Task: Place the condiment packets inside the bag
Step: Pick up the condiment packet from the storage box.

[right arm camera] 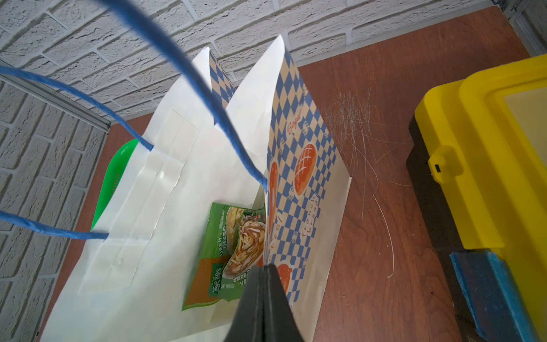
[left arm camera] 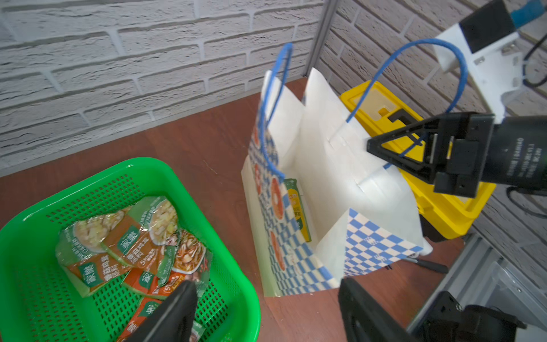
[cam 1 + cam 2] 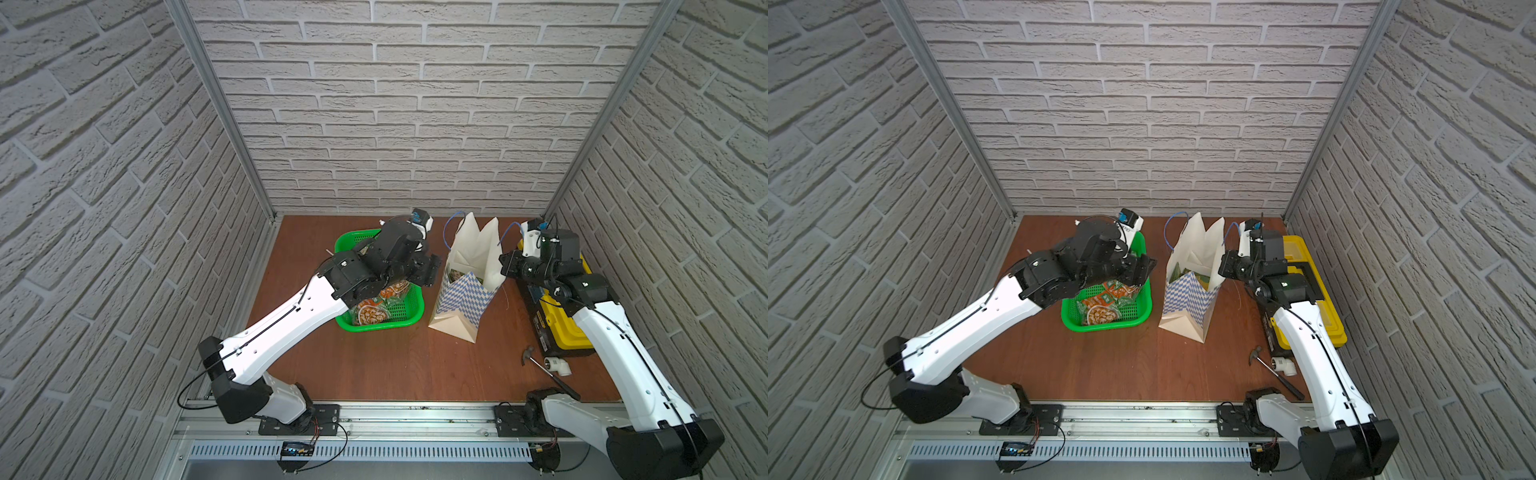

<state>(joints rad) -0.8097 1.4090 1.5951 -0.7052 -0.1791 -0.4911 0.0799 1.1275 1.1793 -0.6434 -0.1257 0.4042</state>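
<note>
The left end effector (image 2: 266, 321) is released. Its two black fingers (image 2: 174, 311) stand wide apart with nothing between them, above the basket rim nearest the bag. The right end effector (image 1: 263, 299) is clenched on the upper edge of the tall white paper bag (image 2: 331, 165), which has a blue-and-white checkered band and blue cord handles, and holds the mouth open.

At least two glossy green condiment packets are inside the bag, tilted on edge. The other green and orange-brown condiment packets (image 2: 133, 245) lie flat and overlapping in the green perforated plastic basket (image 2: 88, 171), which is just beside the bag on the side away from the right arm. They lie below the left end effector, which is the nearer one. Their long axes differ.

Legible markings:
- "Bagel" in red script on the bag's outer wall.
- "家樂" on the packets' green labels.
</note>
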